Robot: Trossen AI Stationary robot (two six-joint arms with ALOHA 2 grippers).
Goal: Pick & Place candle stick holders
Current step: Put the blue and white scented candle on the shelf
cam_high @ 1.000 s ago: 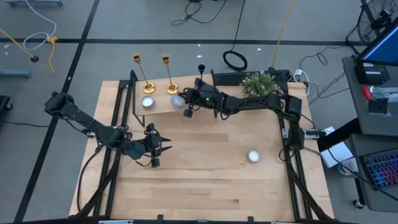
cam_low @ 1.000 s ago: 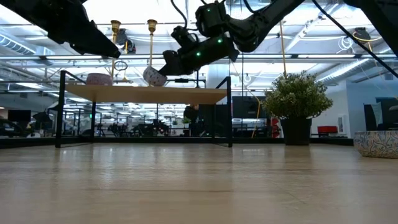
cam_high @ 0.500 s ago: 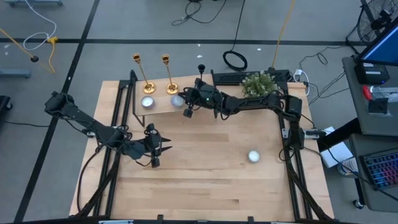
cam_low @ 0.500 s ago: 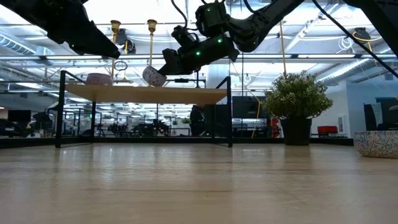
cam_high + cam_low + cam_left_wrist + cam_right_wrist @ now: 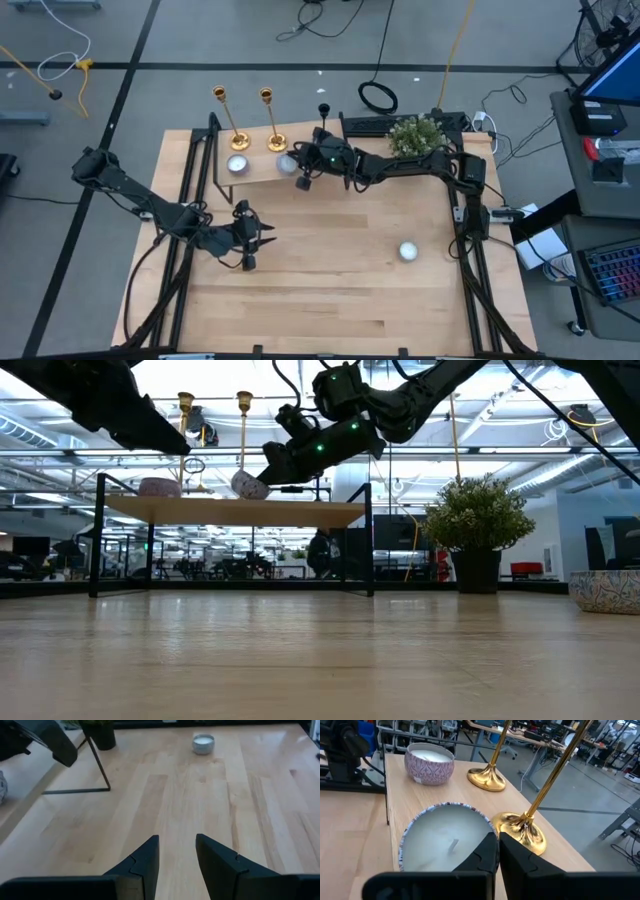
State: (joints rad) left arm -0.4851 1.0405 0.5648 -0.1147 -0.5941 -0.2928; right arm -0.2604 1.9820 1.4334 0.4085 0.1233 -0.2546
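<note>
On the raised shelf (image 5: 262, 170) at the table's back, we see our right gripper (image 5: 497, 851) with its fingers pressed together on the rim of a patterned candle tin (image 5: 442, 837), just beside one gold candle stick holder (image 5: 522, 831); the other gold holder (image 5: 487, 777) stands farther along, near a pink candle (image 5: 430, 764). A black holder (image 5: 323, 110) stands on the shelf. Our left gripper (image 5: 176, 855) hovers over bare table with fingers spread, holding nothing. We judge the risk is a sideways swing of the tin clipping the nearest gold base and toppling that tall stem.
</note>
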